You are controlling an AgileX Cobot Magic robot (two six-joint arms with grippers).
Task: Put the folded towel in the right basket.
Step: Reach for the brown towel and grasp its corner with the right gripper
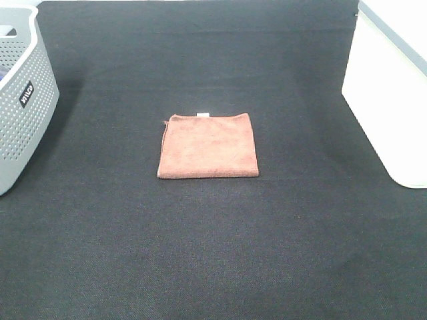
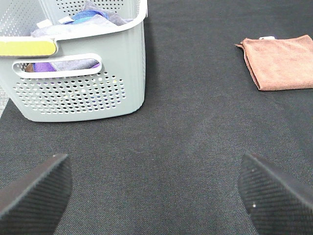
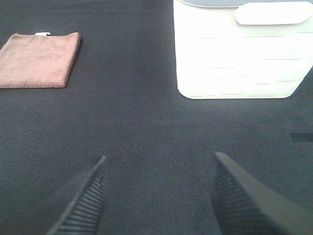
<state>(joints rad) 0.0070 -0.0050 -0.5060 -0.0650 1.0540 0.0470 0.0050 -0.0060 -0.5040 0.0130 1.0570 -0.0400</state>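
The folded towel (image 1: 208, 145) lies flat in the middle of the dark mat, rust-brown with a small white tag at its far edge. It also shows in the left wrist view (image 2: 280, 61) and the right wrist view (image 3: 39, 59). The right basket (image 1: 390, 100), white and solid-walled, stands at the right edge; the right wrist view shows its wall (image 3: 234, 63). My left gripper (image 2: 159, 193) is open and empty above the mat, well short of the towel. My right gripper (image 3: 159, 193) is open and empty, apart from the towel and the basket. Neither gripper shows in the high view.
A grey perforated basket (image 1: 20, 100) with a black label stands at the left edge; the left wrist view shows cloths inside it (image 2: 83, 19). A dark mat (image 1: 213, 253) covers the table.
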